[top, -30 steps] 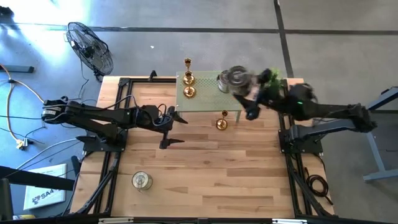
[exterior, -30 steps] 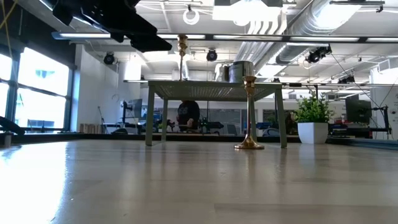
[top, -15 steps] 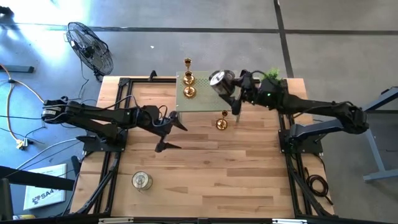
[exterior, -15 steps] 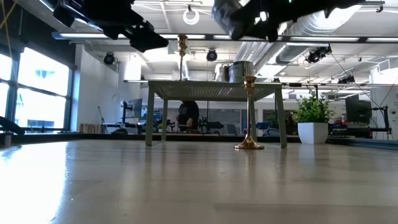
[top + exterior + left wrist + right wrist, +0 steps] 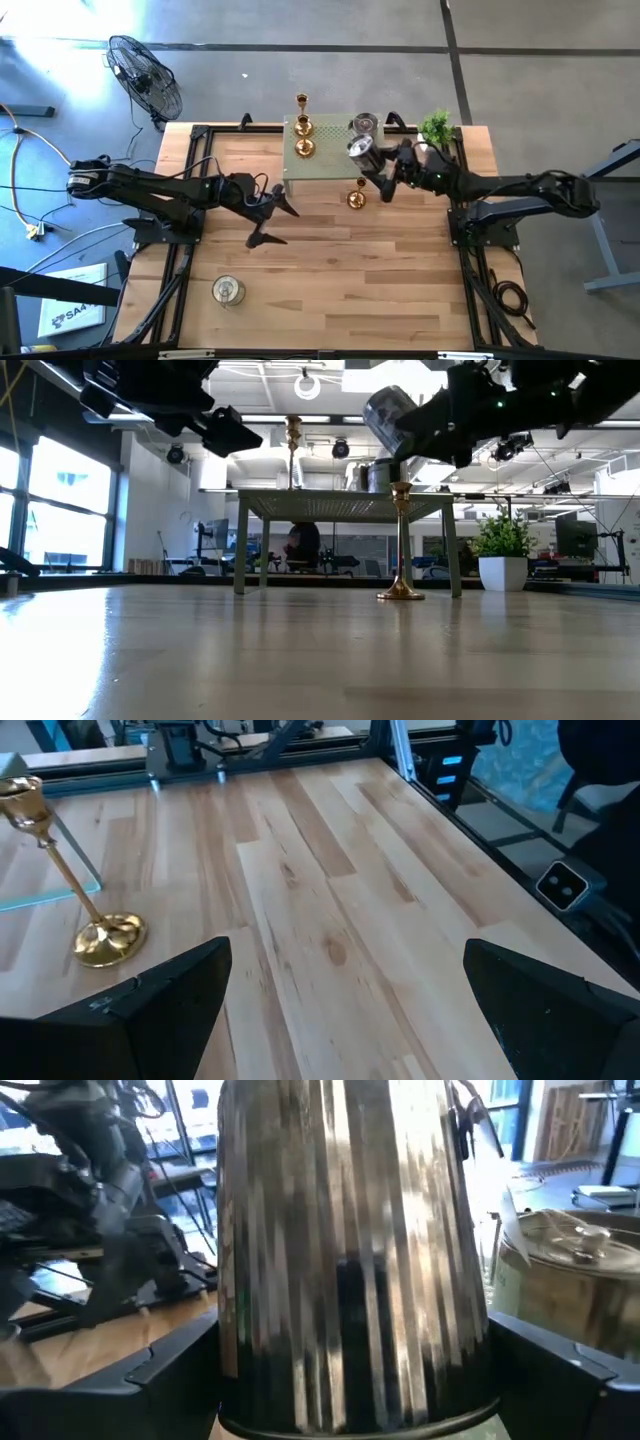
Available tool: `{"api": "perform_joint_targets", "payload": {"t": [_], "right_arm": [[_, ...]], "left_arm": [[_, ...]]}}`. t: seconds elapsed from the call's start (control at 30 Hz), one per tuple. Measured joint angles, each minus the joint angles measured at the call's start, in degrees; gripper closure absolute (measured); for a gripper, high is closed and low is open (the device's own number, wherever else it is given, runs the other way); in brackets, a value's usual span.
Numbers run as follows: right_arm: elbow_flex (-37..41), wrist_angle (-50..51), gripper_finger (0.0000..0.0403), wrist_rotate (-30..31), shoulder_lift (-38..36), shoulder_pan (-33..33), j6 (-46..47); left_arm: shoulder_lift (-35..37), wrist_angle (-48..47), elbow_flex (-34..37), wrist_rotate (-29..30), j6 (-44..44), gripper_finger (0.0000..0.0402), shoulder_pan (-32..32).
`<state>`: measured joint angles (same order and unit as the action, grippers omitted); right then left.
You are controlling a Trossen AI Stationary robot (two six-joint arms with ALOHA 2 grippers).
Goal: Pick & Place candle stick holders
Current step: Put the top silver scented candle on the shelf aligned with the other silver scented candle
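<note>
R claw (image 5: 372, 172) w/ silver holder (image 5: 359, 152) swung from plant side to over gold holder (image 5: 357, 197).

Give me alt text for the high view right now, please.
The right claw holds a ribbed silver-grey cylindrical holder above the small green raised stand, near a gold candlestick on the wooden table. The left claw hangs open mid-table.

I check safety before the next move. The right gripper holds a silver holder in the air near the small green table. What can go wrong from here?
1. The silver holder hangs tilted in the right gripper; if the grip slips, it could drop onto the table.
2. It is carried close above the gold holder standing beside the small green table; a low pass might knock that one over.
</note>
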<state>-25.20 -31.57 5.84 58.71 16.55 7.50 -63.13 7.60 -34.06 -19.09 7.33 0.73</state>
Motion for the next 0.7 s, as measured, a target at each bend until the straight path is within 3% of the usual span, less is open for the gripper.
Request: {"api": "perform_joint_targets", "payload": {"t": [0.47,0.7], "right_arm": [[6.31,-3.19,0.0047,6.78,-0.53,0.75,0.00],[6.40,1.65,0.0047,7.89,-0.49,1.56,2.59]], "left_arm": [[0.00,3.38,0.00,0.63,1.89,0.0009,0.00],[0.00,3.36,0.00,0.65,1.84,0.0009,0.00]]}}
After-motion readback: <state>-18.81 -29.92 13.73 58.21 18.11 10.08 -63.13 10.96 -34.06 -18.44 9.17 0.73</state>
